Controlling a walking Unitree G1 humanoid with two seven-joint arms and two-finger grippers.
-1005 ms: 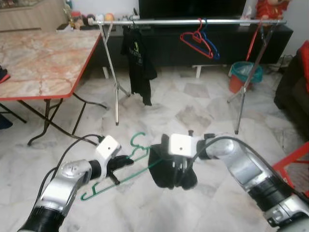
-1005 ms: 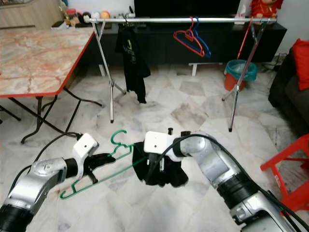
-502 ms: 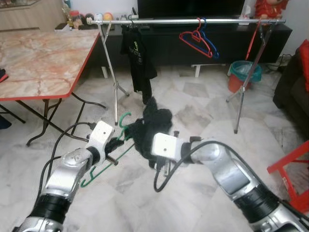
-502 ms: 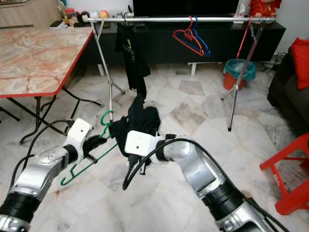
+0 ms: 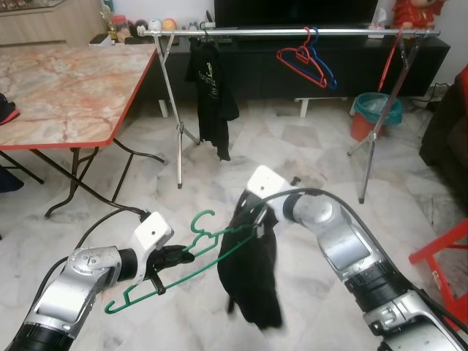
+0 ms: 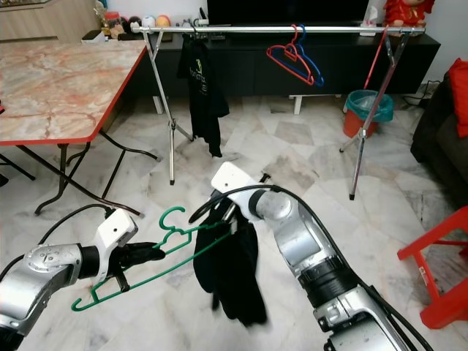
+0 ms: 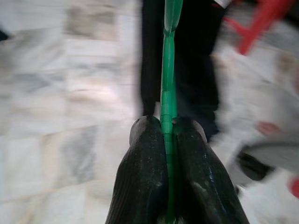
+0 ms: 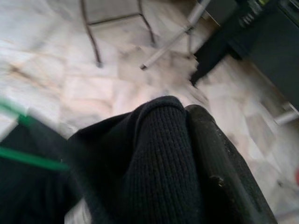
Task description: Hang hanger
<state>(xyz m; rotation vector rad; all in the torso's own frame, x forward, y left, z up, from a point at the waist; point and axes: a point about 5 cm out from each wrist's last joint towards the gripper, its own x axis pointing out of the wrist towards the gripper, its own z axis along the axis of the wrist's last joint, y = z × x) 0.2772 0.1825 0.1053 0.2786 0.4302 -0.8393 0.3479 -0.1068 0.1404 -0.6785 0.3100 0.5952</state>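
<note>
Above floor, left gripper [image 5: 178,254] clamps green hanger [image 5: 183,263]

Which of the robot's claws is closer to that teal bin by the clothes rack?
Right. The right claw, gripping the black garment, is nearer the teal bin; the left claw, holding the green hanger, is farther.

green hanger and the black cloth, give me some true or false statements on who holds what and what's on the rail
1. The left gripper is shut on the green hanger. True.
2. The black garment lies flat on the floor. False: it hangs from the right gripper, draped at the hanger's end.
3. A red hanger and a blue hanger hang on the clothes rail. True.
4. The rail holds no clothing. False: a black shirt hangs near its left end.
</note>
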